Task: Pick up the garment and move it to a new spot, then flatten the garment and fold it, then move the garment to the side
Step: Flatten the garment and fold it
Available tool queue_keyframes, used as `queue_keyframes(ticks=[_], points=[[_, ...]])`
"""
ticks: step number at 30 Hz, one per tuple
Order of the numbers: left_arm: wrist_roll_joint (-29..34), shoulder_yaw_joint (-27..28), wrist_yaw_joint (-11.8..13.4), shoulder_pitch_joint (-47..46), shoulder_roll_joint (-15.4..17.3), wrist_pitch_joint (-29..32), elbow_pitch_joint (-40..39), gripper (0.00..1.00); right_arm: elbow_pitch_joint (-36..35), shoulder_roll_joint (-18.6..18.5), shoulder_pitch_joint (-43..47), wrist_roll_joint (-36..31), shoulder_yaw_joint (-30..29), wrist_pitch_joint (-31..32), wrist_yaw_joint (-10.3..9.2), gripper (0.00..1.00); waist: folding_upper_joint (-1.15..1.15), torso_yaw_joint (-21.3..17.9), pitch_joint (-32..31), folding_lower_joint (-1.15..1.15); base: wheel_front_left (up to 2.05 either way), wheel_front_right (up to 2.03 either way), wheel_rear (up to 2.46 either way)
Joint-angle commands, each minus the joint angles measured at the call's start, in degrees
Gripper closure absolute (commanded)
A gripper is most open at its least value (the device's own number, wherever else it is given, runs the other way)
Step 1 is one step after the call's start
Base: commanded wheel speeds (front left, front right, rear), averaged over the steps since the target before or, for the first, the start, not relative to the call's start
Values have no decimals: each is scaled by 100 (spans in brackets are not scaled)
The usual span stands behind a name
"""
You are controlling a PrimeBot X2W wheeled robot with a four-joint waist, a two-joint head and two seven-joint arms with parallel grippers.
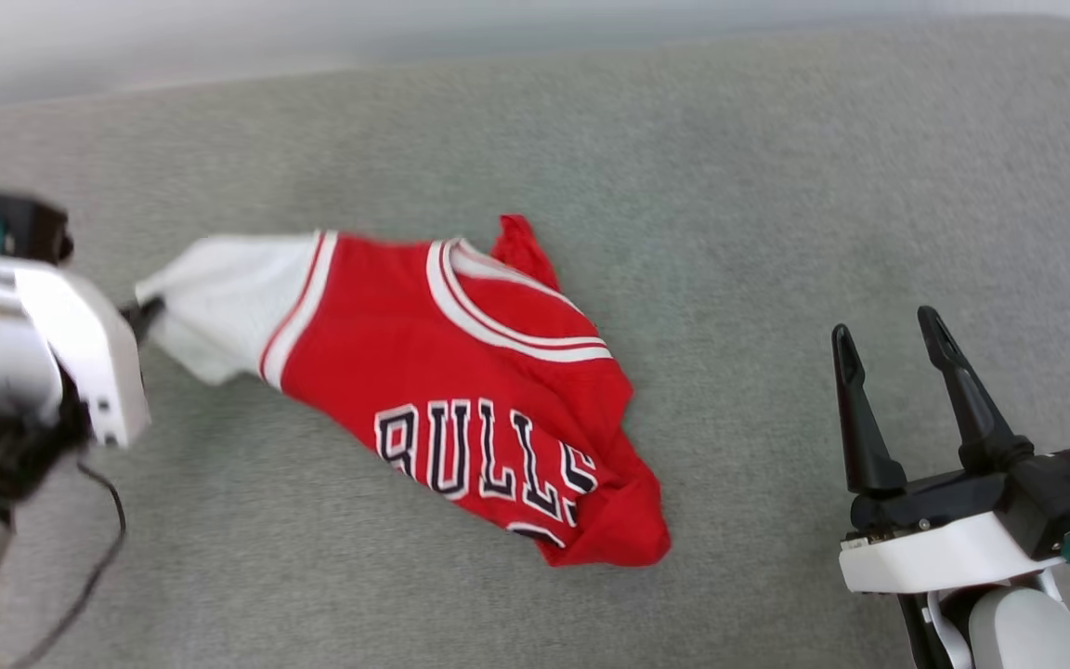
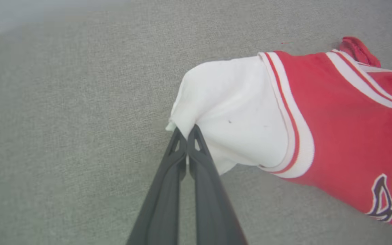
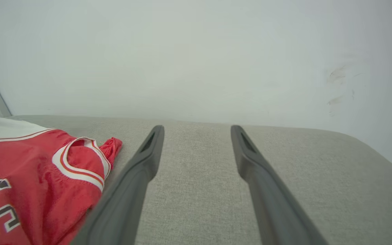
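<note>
Left gripper (image 2: 186,131): fingers pressed together, pinching the white sleeve (image 2: 230,112) of the garment (image 1: 461,390) at its left-most tip. The cloth gathers to a point at the tips, so the bite looks thin: cuff edge only, not a deep fold.

Garment lies on the grey fabric surface (image 1: 776,186), a bit left of centre. It's crumpled, not flat. The sleeve is drawn out to the left toward the pinch and the red body slants to the near right. BULLS lettering (image 1: 489,460) faces up, with its near end tucked into the bunched hem. Striped collar (image 1: 507,307) is on the far side, with a red flap (image 1: 521,246) poking up behind it. Sleeve pulled, rest slack: reads as a one-corner grab for lifting or dragging to a new spot.

Right gripper (image 1: 888,330): fingers spread wide, nothing between them, over bare surface well to the right of the garment and not touching it. Probably parked clear so it doesn't snag cloth while the left does the move.

Judgement: first step, pick-and-move. Grip is made, and most of the garment is on the surface. Flatten and fold not started.

Risk: a single thin pinch on jersey fabric that looks slick could slip, and the body would trail bunched. Can't tell whether both sleeve layers are caught.
</note>
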Motion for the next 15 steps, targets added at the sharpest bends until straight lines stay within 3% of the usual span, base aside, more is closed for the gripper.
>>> queue_keyframes(ticks=[1, 11, 12, 15], points=[[-90, 67, 78, 318, 16, -139, -82, 100, 20, 0, 75, -55, -13, -13, -4, 0, 0, 205, -212, 0, 0, 0, 0], [-233, 79, 434, 1771, -173, -927, -251, 100, 123, 0, 211, -131, 2, -13, -4, 0, 0, 418, -534, 0, 0, 0, 0], [-159, 107, 470, 1920, -240, -1245, -307, 2, 134, 1, 257, -151, 7, -13, -3, 0, 0, 449, -598, 0, 0, 0, 0], [-63, 137, 491, 2036, -332, -1621, -352, 0, 150, 1, 308, -177, 16, -13, -3, 0, 0, 483, -666, 0, 0, 0, 0]])
